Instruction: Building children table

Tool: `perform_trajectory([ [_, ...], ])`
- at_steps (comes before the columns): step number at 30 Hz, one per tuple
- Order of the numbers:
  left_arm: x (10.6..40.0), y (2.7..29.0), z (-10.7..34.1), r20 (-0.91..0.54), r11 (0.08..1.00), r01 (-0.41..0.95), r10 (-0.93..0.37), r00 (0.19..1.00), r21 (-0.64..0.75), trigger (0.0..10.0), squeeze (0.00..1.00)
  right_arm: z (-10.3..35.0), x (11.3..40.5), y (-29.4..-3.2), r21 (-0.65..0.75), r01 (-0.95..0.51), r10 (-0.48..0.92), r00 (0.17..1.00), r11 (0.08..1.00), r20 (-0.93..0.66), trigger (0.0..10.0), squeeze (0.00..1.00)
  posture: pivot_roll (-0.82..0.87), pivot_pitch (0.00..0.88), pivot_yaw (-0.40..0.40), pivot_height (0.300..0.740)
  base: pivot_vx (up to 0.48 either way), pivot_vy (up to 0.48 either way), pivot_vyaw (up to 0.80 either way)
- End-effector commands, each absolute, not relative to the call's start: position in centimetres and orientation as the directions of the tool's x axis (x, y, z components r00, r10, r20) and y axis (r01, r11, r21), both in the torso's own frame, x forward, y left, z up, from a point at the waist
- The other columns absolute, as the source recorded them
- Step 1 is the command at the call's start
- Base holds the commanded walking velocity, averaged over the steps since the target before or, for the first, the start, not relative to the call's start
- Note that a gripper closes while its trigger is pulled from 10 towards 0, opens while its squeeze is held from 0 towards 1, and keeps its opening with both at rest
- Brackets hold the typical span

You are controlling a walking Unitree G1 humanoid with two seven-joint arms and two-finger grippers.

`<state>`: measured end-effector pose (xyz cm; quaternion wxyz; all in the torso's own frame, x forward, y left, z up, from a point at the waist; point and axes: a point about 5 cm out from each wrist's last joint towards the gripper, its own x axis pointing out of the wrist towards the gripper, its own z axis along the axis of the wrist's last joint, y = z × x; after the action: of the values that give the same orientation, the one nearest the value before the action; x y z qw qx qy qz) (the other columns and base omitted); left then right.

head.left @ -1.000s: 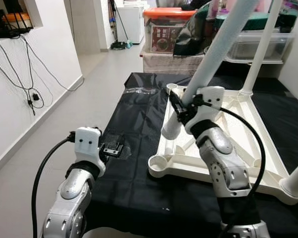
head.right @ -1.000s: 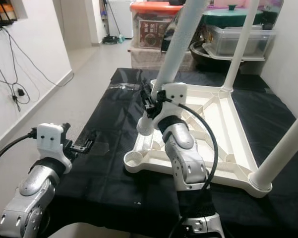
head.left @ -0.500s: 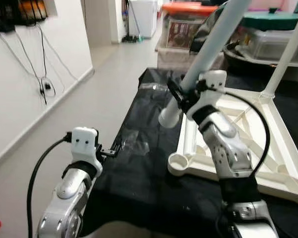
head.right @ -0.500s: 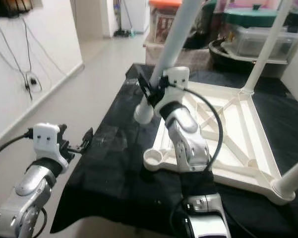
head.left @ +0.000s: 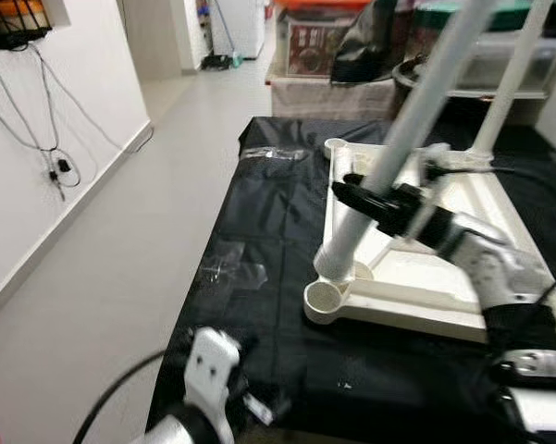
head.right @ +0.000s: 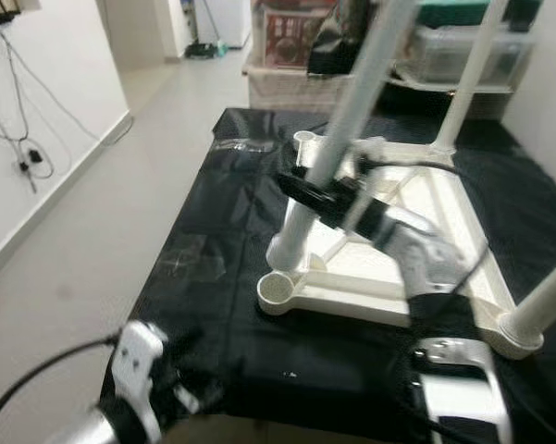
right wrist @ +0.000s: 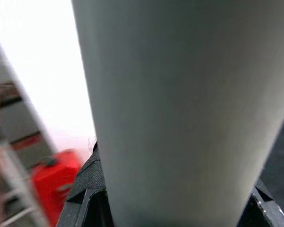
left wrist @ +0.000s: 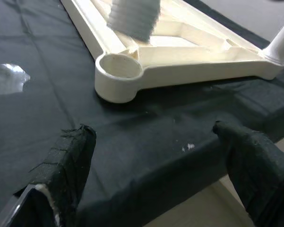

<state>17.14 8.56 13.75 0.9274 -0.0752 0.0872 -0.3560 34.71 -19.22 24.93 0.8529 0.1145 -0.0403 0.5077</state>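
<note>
The white table frame (head.left: 416, 310) lies upside down on a black cloth. My right gripper (head.left: 370, 199) is shut on a long white leg (head.left: 416, 120) that is tilted. The leg's lower end hangs just behind the open corner socket (head.left: 326, 298) at the frame's near left. In the right wrist view the leg (right wrist: 179, 104) sits between the black fingers (right wrist: 85, 189). My left gripper (left wrist: 156, 156) is open and holds nothing, low at the cloth's front edge, facing the socket (left wrist: 118, 71). Two other legs (head.left: 513, 83) (head.right: 546, 301) stand upright in the frame.
Pieces of clear tape are stuck on the cloth left of the frame. Storage boxes (head.left: 319, 42) and bins stand behind the table. A white wall with hanging cables (head.left: 60, 171) runs along the left, with bare floor between it and the table.
The camera has shifted. My left arm has dropped to the cloth's front edge. My right gripper has swung the leg's lower end in over the frame, close to the near-left socket.
</note>
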Motion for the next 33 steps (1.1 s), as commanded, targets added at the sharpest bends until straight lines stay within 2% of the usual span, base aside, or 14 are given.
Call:
perform_trajectory([
  [1, 16.9, 8.7, 13.9, -0.117, 0.729, 0.651, -0.68, 0.724, -0.21, 10.0, 0.0, 24.9, 34.5, -18.9, 0.157, -0.902, 0.882, 0.428, 0.402, 0.198, 10.0, 0.0, 0.13, 0.164, 0.004, 0.74, 0.0, 0.0, 0.0],
  [7, 15.0, 8.8, 15.2, -0.109, 0.713, 0.664, -0.695, 0.71, -0.225, 10.0, 0.0, 24.7, 35.1, -17.4, 0.114, -0.945, 0.924, 0.324, 0.306, 0.205, 10.0, 0.0, 0.16, 0.239, 0.027, 0.74, 0.0, 0.0, 0.0],
  [16, 14.7, 8.9, 15.7, -0.101, 0.721, 0.654, -0.686, 0.721, -0.227, 10.0, 0.0, 24.8, 35.6, -17.0, 0.087, -0.96, 0.943, 0.279, 0.267, 0.18, 10.0, 0.0, 0.16, 0.251, 0.025, 0.74, 0.0, 0.0, 0.0],
  [22, 14.1, 8.8, 15.8, -0.112, 0.719, 0.656, -0.689, 0.716, -0.231, 10.0, 0.0, 23.9, 35.3, -16.8, 0.045, -0.975, 0.972, 0.222, 0.218, 0.082, 10.0, 0.0, 0.16, 0.251, 0.021, 0.74, 0.0, 0.0, 0.0],
  [24, 14.1, 8.7, 15.8, -0.116, 0.72, 0.654, -0.688, 0.716, -0.233, 10.0, 0.0, 23.3, 35.0, -16.7, 0.014, -0.985, 0.985, 0.171, 0.17, 0.007, 10.0, 0.0, 0.15, 0.243, 0.018, 0.74, 0.0, 0.0, 0.0],
  [26, 14.1, 8.7, 15.8, -0.117, 0.721, 0.653, -0.687, 0.717, -0.233, 10.0, 0.0, 23.1, 34.9, -16.7, 0.003, -0.988, 0.988, 0.154, 0.154, -0.017, 10.0, 0.0, 0.15, 0.243, 0.018, 0.74, 0.0, 0.0, 0.0],
  [33, 14.4, 8.6, 15.7, -0.117, 0.723, 0.653, -0.685, 0.719, -0.226, 10.0, 0.0, 22.5, 35.0, -16.7, -0.05, -0.988, 0.981, 0.15, 0.145, -0.121, 10.0, 0.0, 0.14, 0.236, 0.013, 0.74, 0.0, 0.0, 0.0],
])
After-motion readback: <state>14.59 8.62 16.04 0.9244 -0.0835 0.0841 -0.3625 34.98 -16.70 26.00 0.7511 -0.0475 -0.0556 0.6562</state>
